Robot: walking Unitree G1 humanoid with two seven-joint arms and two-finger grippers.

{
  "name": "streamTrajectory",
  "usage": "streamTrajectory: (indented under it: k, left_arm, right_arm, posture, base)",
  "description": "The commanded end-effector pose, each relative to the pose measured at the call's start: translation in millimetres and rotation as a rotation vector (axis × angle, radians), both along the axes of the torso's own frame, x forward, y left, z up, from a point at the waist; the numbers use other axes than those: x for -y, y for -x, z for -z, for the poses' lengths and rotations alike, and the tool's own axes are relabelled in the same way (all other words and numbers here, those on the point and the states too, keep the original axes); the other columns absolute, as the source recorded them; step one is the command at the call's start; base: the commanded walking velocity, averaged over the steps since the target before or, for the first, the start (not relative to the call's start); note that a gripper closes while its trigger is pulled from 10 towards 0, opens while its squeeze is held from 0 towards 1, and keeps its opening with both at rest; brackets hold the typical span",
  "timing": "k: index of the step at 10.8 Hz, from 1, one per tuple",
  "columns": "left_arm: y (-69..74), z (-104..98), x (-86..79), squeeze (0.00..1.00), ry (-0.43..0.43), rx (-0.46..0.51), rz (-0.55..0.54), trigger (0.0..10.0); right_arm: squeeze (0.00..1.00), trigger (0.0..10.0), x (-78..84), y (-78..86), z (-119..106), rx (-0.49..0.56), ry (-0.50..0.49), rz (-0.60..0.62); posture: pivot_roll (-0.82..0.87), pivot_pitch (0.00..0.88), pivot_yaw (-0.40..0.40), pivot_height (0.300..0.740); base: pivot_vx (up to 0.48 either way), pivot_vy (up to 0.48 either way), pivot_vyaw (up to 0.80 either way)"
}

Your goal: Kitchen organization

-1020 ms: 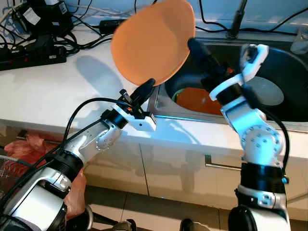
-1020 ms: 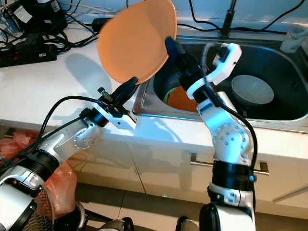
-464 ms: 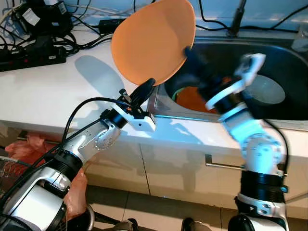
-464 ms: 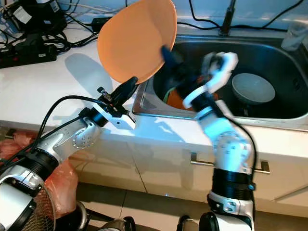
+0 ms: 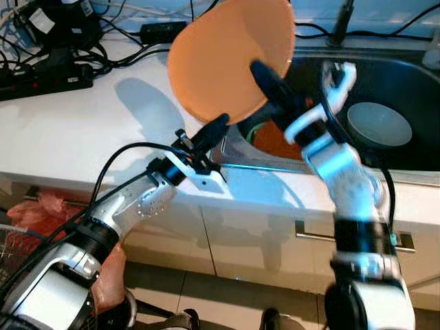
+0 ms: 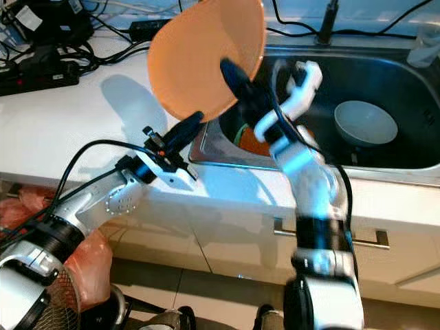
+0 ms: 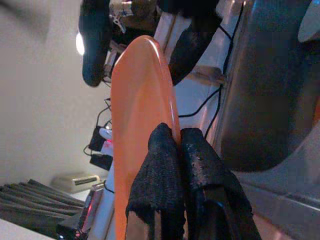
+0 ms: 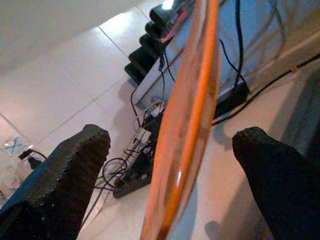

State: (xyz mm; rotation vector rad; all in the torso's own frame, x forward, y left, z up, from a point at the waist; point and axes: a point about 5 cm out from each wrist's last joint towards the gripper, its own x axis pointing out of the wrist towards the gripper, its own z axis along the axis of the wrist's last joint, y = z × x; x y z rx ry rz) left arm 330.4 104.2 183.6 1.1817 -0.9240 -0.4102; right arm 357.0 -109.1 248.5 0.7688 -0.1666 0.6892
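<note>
Orange plate (image 5: pixel 230 58) top cut off; right arm (image 5: pixel 344 179) blurred

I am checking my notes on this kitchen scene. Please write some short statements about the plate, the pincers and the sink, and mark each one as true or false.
1. The left pincer is shut on the rim of the orange plate. True.
2. The orange plate lies flat on the counter. False: it is held up in the air, tilted, over the edge between the white counter and the sink.
3. The right pincer is open, with one finger on each side of the plate's edge. True.
4. The sink holds a blue bowl. False: a white bowl and another orange dish are in it.
5. Black cables lie at the back of the counter. True.
</note>
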Motion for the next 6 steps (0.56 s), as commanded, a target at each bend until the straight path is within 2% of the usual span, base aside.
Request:
streamTrajectory:
  k: [1,3,4,6]
  left_arm:
    - [4.4,4.4,-0.6,0.00,-0.020,-0.021,0.013,0.0]
    - [7.1,5.2,-0.2,0.00,-0.023,-0.024,0.019,0.0]
    - [7.7,5.2,-1.0,0.00,-0.024,-0.025,0.017,0.0]
    - [8.7,6.3,-1.5,0.00,-0.027,-0.029,0.013,0.0]
  right_arm:
    - [0.00,10.0,2.4,-7.1,-7.5,0.029,-0.001,0.014]
    - [0.00,10.0,4.0,-18.7,-17.4,0.028,-0.005,0.050]
    - [0.00,10.0,0.0,-24.5,-13.5,-0.034,0.059,0.102]
    - [0.00,10.0,-6.7,-28.2,-9.2,-0.099,0.057,0.102]
  posture:
    - [0.02,0.178,0.091,0.740]
    - [0.03,0.181,0.089,0.740]
    - [0.03,0.183,0.087,0.740]
    - [0.02,0.184,0.088,0.740]
  base:
    - [0.000,0.000,0.00]
    - [0.000,0.000,0.00]
    - [0.000,0.000,0.00]
    - [0.000,0.000,0.00]
